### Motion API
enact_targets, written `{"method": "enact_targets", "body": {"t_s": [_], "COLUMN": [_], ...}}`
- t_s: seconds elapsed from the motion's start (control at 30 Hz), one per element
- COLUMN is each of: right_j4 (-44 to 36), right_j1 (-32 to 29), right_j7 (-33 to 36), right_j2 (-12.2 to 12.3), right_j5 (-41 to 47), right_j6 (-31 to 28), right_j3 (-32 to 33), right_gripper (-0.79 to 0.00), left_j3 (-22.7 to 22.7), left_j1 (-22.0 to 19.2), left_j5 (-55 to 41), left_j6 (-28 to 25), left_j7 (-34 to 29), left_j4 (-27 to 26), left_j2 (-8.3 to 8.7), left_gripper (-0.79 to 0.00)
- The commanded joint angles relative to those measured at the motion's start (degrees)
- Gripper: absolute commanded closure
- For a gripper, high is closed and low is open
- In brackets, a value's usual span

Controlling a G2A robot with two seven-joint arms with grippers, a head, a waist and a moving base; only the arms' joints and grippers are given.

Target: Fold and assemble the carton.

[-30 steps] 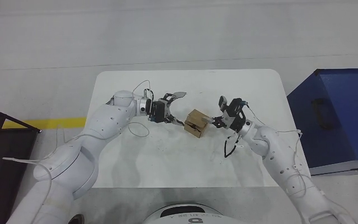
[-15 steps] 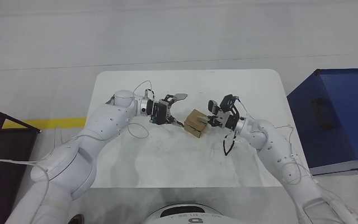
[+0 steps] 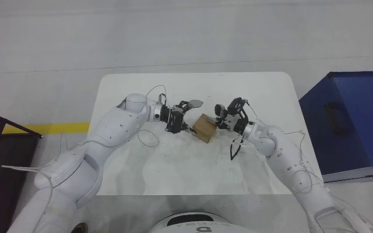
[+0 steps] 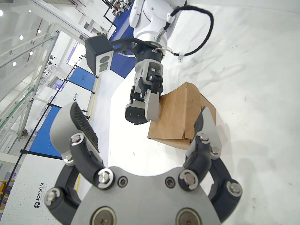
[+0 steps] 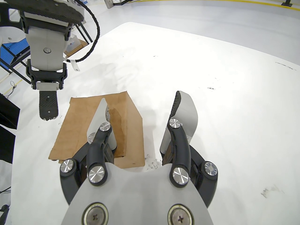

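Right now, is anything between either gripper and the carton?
Nothing visible. The carton lies on the table between the left gripper and the right gripper, both open, with one finger of each at the cardboard.

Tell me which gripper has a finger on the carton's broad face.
The right gripper: one finger lies against the carton's broad face. The left gripper only meets a carton corner.

The white left arm [image 3: 116, 125] and white right arm [image 3: 274, 143] bend inward, wrists facing. The grey-and-black left gripper [image 3: 192, 115] holds its fingers spread wide; the matching right gripper [image 5: 140, 98] has them parted.
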Motion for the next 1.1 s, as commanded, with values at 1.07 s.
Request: {"method": "enact_targets", "body": {"t_s": [1.07], "right_j4": [4.5], "right_j1": [-1.6], "right_j7": [13.3], "right_j2": [0.3], "right_j5": [25.7], "right_j6": [-14.3], "right_j3": [1.3], "right_gripper": [-0.434], "left_j3": [-1.7], "left_j1": [-0.1], "left_j5": [2.4], "left_j6": [4.5], "left_j7": [-3.7], "left_j4": [1.9], "left_j2": [-0.12], "left_gripper": [-0.785]}}
